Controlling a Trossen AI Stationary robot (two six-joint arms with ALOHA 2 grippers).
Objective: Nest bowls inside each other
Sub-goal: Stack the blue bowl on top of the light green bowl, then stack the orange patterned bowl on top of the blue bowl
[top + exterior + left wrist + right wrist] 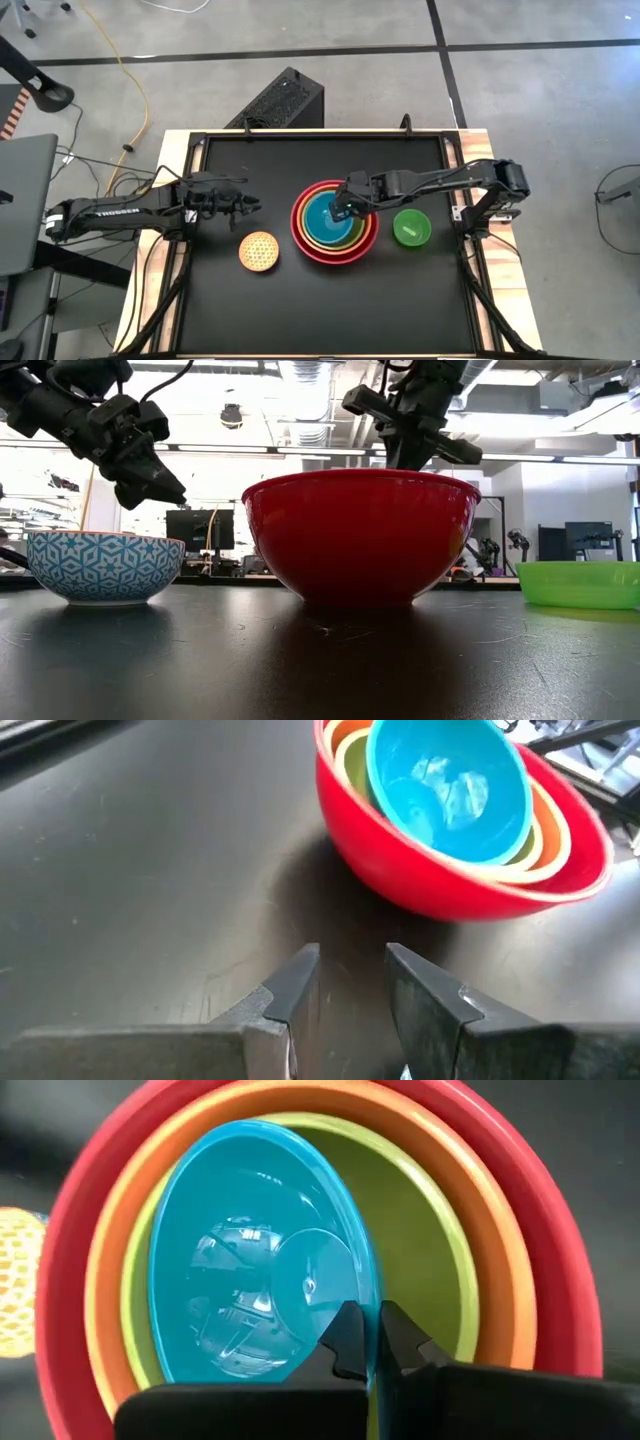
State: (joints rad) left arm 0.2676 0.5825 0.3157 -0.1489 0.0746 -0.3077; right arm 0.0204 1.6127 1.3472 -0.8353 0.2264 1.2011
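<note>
A red bowl (300,225) stands mid-table with an orange bowl (300,1105) and a lime green bowl (430,1250) nested in it. A blue bowl (250,1250) sits tilted inside the lime green one, with my right gripper (378,1342) shut on its rim. My left gripper (248,205) hovers open to the left of the stack, over bare table. The dotted yellow bowl (259,250), blue-patterned outside (105,565), rests on its base near the left gripper. The small bright green bowl (411,228) stands on its base to the right of the stack. My right gripper pinches the blue bowl's rim (376,1285) on the side toward the table's right, one finger inside the bowl and one outside. The fingers slant down from the table's right. The bowl is tilted, its lower part inside the lime green bowl.
Bare black tabletop (330,310) lies near and far of the bowls, bounded by a raised frame (320,133). A dark box (280,100) stands on the floor beyond the far edge.
</note>
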